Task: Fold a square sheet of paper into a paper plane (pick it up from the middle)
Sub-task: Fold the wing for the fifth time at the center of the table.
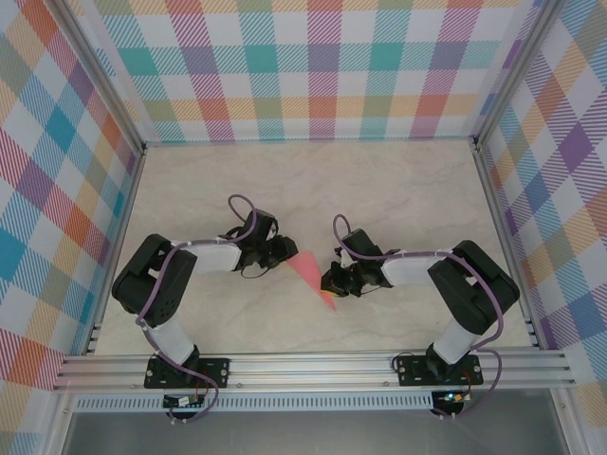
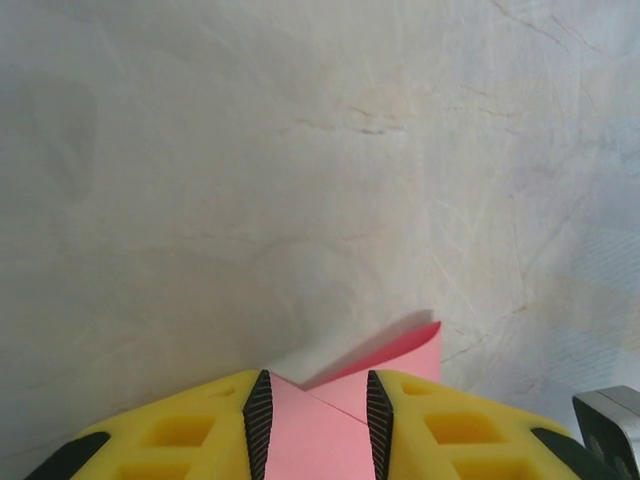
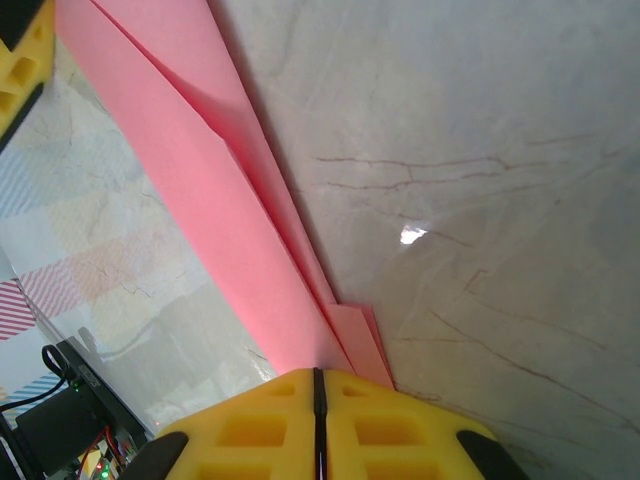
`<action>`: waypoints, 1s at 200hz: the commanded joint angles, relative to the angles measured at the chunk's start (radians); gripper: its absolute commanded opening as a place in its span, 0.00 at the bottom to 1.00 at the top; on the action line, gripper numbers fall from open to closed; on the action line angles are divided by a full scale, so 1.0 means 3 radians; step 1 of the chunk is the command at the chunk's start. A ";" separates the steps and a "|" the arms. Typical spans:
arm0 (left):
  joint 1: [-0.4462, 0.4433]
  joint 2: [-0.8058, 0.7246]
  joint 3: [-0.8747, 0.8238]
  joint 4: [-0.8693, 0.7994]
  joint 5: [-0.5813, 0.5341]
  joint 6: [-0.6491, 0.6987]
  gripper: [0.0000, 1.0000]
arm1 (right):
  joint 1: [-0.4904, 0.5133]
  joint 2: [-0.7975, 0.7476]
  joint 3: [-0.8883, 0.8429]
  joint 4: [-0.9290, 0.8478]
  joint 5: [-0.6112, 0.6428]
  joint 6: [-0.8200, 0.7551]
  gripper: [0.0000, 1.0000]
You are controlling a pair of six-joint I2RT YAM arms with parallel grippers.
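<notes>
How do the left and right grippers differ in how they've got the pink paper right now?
Left gripper has its jaws apart, with the pink paper filling the gap; right gripper has its jaws shut together. Left gripper is at the paper's wide end, right gripper at its narrow tip. Right gripper clearly pinches the paper; left gripper's pinch I can't confirm. Both face each other across the same paper.

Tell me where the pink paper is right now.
In the top view the folded pink paper is mid-table between the two arms, its narrow end pinched in the right gripper and its wide end inside the left gripper.
</notes>
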 commanded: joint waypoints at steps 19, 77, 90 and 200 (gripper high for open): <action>0.0122 -0.0311 0.0108 -0.0404 -0.0104 0.0191 0.36 | 0.0013 0.0021 -0.0065 -0.0284 0.0024 0.0008 0.10; -0.0241 -0.0591 0.0183 -0.0559 0.0044 0.0165 0.34 | 0.0013 -0.0011 -0.0075 -0.0071 -0.0008 0.0207 0.11; -0.0352 -0.0547 0.0160 -0.0497 0.0065 0.0115 0.34 | 0.0017 -0.0050 -0.0091 0.0016 -0.0050 0.0266 0.11; -0.0639 0.0084 0.0218 -0.0353 0.0000 -0.0056 0.30 | 0.0043 -0.0259 0.0055 -0.0006 -0.0265 0.0109 0.16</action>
